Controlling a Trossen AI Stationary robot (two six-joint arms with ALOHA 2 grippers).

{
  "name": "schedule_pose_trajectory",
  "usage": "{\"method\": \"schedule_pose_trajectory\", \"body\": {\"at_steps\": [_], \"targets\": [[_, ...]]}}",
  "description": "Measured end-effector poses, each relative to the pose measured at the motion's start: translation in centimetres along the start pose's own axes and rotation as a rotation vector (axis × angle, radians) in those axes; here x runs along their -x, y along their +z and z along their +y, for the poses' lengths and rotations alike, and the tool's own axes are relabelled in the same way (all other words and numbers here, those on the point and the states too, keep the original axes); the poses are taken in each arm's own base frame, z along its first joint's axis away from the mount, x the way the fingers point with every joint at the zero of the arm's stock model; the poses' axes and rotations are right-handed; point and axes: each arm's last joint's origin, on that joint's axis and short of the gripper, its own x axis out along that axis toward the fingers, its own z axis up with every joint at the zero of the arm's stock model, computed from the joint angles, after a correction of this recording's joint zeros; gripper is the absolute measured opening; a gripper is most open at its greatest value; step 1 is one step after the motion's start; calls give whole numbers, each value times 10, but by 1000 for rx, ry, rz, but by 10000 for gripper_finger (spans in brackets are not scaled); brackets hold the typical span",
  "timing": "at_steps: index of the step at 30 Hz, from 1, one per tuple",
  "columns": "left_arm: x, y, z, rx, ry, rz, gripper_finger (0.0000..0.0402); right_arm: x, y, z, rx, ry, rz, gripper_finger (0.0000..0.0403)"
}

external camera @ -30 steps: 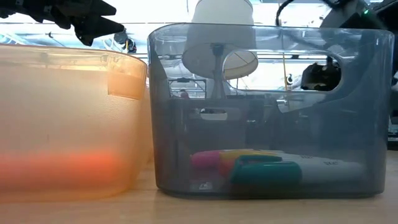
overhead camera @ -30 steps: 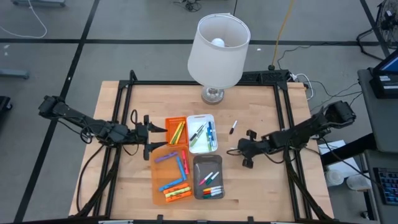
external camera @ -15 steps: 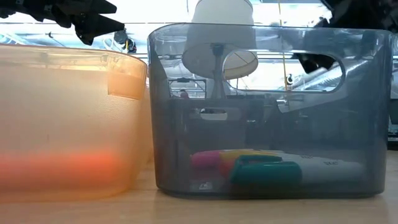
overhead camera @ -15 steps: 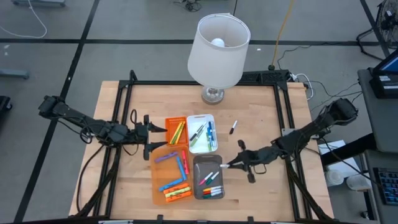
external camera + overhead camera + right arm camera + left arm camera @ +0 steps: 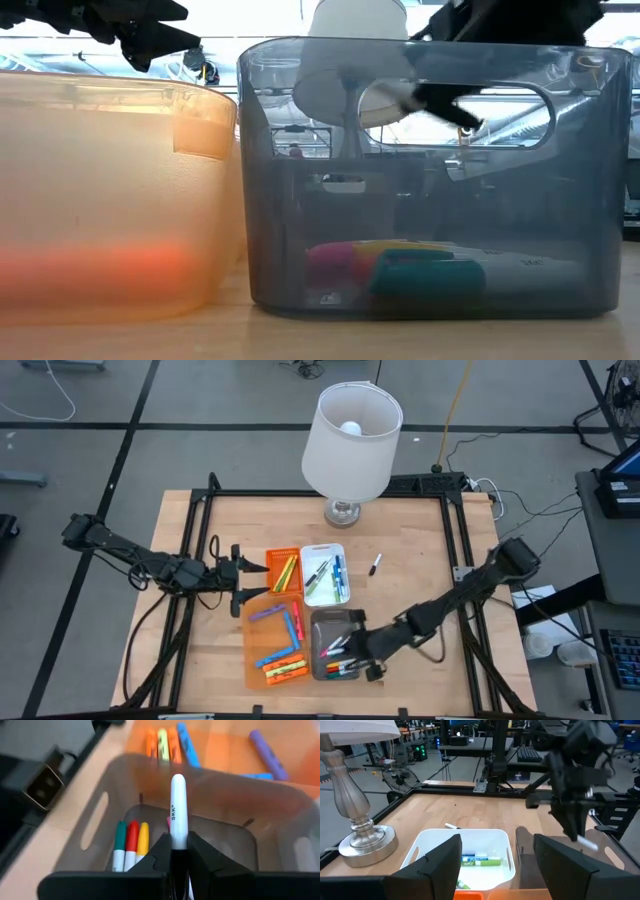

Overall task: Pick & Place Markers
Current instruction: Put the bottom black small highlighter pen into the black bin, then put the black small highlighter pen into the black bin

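White tray (image 5: 432,841) holds markers (image 5: 479,862); lamp base (image 5: 364,840) beside; right claw (image 5: 581,836) apparently gripping marker.

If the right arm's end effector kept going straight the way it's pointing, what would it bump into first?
Probably the far wall of the grey tray. The right end effector, shut on a white marker, points across that tray, above the markers lying inside. Depth is hard to judge.

White marker (image 5: 178,807) with black lettering, clamped between dark fingers of right gripper (image 5: 178,851), above translucent grey tray (image 5: 250,815) holding teal, red and yellow markers (image 5: 131,845). Large orange tray (image 5: 262,660) holds orange, yellow, blue and purple markers; white tray (image 5: 485,837) holds blue and green ones; small orange tray (image 5: 275,556) holds yellow and green. Left gripper (image 5: 496,865) black, lamp (image 5: 352,442) white-shaded on silver base, table (image 5: 420,550) pale wood with black frame
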Motion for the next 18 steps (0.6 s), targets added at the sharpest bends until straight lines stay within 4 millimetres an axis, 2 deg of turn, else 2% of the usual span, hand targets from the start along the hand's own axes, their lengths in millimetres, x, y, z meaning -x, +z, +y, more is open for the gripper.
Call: {"method": "schedule_pose_trajectory", "body": {"at_steps": [4,7,18], "targets": [[0,0,0,0,0,0,250,-19,-1,2,27,5,102,31],[0,0,0,0,0,0,250,-26,-5,1,22,47,133,44],[0,0,0,0,0,0,250,-24,-3,1,-10,70,126,64]]}}
